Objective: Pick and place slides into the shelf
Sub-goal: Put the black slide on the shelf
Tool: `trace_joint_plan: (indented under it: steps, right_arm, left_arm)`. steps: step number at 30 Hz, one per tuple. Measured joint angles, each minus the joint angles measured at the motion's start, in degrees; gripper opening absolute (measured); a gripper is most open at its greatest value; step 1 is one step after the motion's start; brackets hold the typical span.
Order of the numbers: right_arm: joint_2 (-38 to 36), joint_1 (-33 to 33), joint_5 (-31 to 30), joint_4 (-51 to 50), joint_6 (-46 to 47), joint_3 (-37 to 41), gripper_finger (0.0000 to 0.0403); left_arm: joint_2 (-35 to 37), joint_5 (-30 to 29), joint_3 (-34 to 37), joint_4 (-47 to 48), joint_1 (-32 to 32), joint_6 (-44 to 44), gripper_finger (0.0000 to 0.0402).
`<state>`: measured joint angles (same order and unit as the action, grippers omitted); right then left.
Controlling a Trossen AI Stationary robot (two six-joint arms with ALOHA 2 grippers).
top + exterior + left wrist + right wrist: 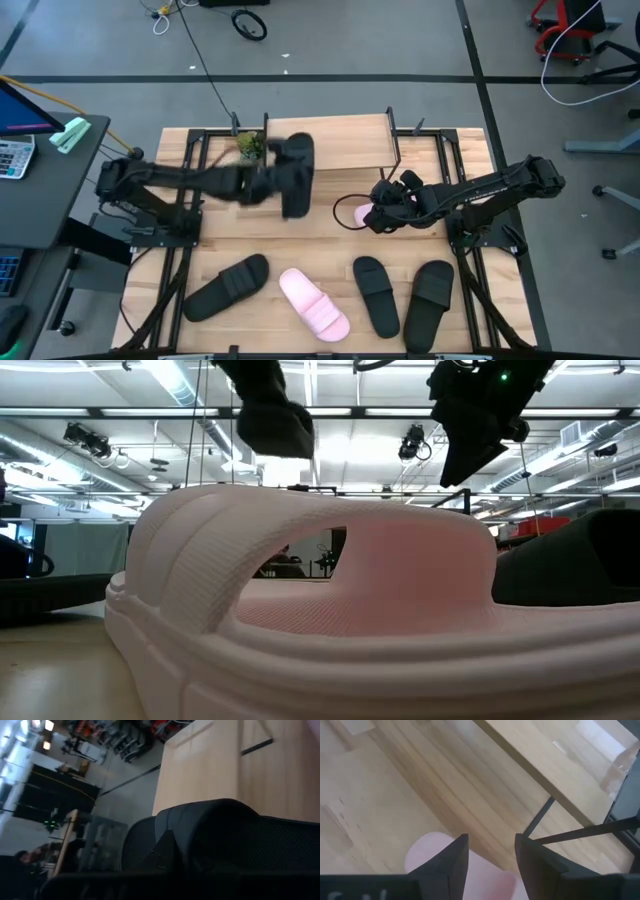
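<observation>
My left gripper (272,182) is shut on a black slide (297,175), held in the air over the front left of the shelf (340,142), a light wooden plank on thin black legs (540,817) at the table's far middle. In the low view that slide (272,415) hangs high up. My right gripper (490,862) is open above a pale pink slide (427,857), which lies flat on the table by the shelf's near right corner (358,213). Its fingers stand over the slide, apart from it. My left gripper comes level from the table's left at the black slide's left long side (284,180), fingers lying across the slide. The slide (225,845) fills only the lower part of the wrist view and one finger shows against its strap, but the kind of hold does not show. It is lifted clear of the table.
Along the near edge lie a black slide (225,288), a pink slide (313,303) and two black slides (375,295) (430,300). A small green plant (250,146) stands at the shelf's left end. Bare slatted tabletop (330,245) lies between shelf and near row.
</observation>
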<state>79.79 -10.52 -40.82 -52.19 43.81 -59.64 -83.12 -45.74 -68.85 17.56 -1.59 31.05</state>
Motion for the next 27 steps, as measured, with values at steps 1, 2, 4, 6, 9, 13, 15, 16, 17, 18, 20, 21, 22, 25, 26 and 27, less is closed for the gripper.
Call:
trace_joint_plan:
  steps: [1,2,4,6,9,13,15,16,17,18,20,21,22,25,26,27]
  right_arm:
    - [0.0,0.0,0.02,0.0,0.0,0.0,0.0165]
    - [0.0,0.0,-0.07,-0.02,0.0,0.0,0.0165]
    - [0.0,0.0,-0.89,0.0,0.0,0.01,0.0165]
    - [0.0,0.0,-2.22,0.0,0.02,0.02,0.0165]
    - [-0.01,0.0,-3.59,0.0,0.0,0.02,0.0165]
    - [-0.01,0.0,-3.89,0.0,0.0,0.02,0.0165]
    - [0.0,0.0,-3.92,0.0,0.0,0.02,0.0165]
    - [-0.02,0.0,-3.92,0.0,0.0,0.02,0.0165]
    - [-0.02,0.0,-3.92,0.0,0.0,0.02,0.0165]
    - [0.0,0.0,-3.92,0.0,-0.01,0.02,0.0165]
    - [-0.02,0.0,-3.92,0.0,0.0,0.02,0.0165]
    - [0.0,0.0,-3.94,0.0,0.0,0.02,0.0165]
    - [-0.02,0.0,-3.98,0.0,0.0,0.02,0.0165]
    - [-0.02,0.0,-3.96,0.0,0.11,0.02,0.0165]
    - [-0.02,0.0,-3.96,0.0,0.11,0.02,0.0165]
    - [-0.02,0.0,-3.96,0.0,0.13,0.02,0.0165]
  left_arm:
    - [-0.05,2.26,0.03,-1.19,-2.51,1.26,0.0012]
    - [-0.26,3.65,0.03,-2.64,-4.8,2.34,0.0012]
    - [-0.76,4.8,0.03,-4.72,-9.13,4.58,0.0012]
    - [-1.21,5.74,0.03,-5.97,-13.12,6.04,0.0012]
    - [-1.23,15.59,0.03,-6.49,-18.9,5.36,0.0012]
    - [-1.46,21.56,0.03,-6.41,-24.28,4.31,0.0012]
    - [-1.95,22.09,0.03,-6.53,-26.25,4.28,0.0012]
    - [-2.06,23.15,0.07,-5.81,-27.23,4.29,0.0012]
    - [-2.34,24.03,0.12,-5.58,-27.98,4.29,0.0012]
    - [-2.83,25.08,0.08,-6.12,-28.55,4.14,0.0012]
    - [-3.92,26.38,0.19,-6.27,-29.38,3.9,0.0012]
    - [-4.49,26.51,0.51,-6.4,-29.5,4.21,0.0012]
    - [-5.25,26.63,0.8,-6.58,-29.48,4.63,0.0012]
    - [-7.34,26.88,1.15,-6.5,-29.43,5.66,0.0012]
    - [-7.92,26.89,1.15,-6.78,-29.48,5.69,0.0012]
    - [-8.38,26.81,1.1,-7.2,-29.63,5.94,0.0012]
